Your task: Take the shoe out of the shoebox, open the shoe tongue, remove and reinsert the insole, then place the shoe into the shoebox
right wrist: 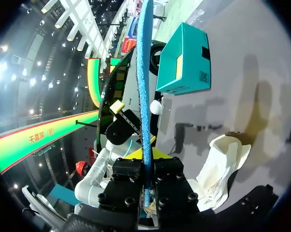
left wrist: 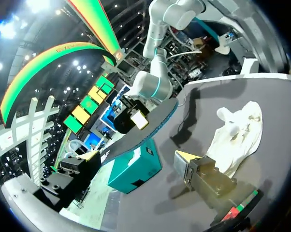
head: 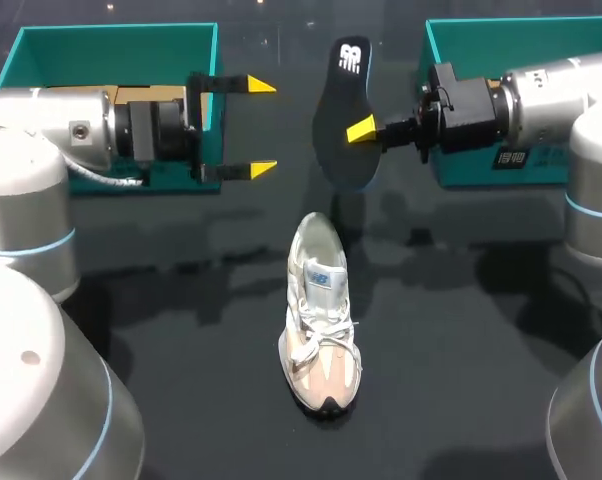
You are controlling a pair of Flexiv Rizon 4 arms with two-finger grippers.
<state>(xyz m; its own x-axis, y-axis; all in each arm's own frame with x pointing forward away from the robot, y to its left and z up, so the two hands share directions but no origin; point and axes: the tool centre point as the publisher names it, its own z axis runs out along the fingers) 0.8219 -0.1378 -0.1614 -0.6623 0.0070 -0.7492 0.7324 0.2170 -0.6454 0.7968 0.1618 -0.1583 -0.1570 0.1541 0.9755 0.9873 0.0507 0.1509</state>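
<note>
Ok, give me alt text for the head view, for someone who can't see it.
The right gripper holds the black insole up over the dark table. The left gripper is open, facing it; the white sneaker lies on the table nearer the camera.

**Left arm** (head: 41,150): comes in from the left side and lies level, beyond and to the left of the shoe (head: 319,320), with its wrist aimed at the middle.

**Left tool** (head: 261,127): its fingers are spread wide with nothing between them (both yellow tips point toward the other arm). It sits beyond the shoe and to its left.

**Right arm** (head: 551,100): comes in from the right side and lies level, beyond and to the right of the shoe, with its wrist aimed leftward.

**Right tool** (head: 366,132): its fingers are clamped from two sides on the insole (head: 341,70) near the middle of its length. It sits just beyond the shoe.
</note>
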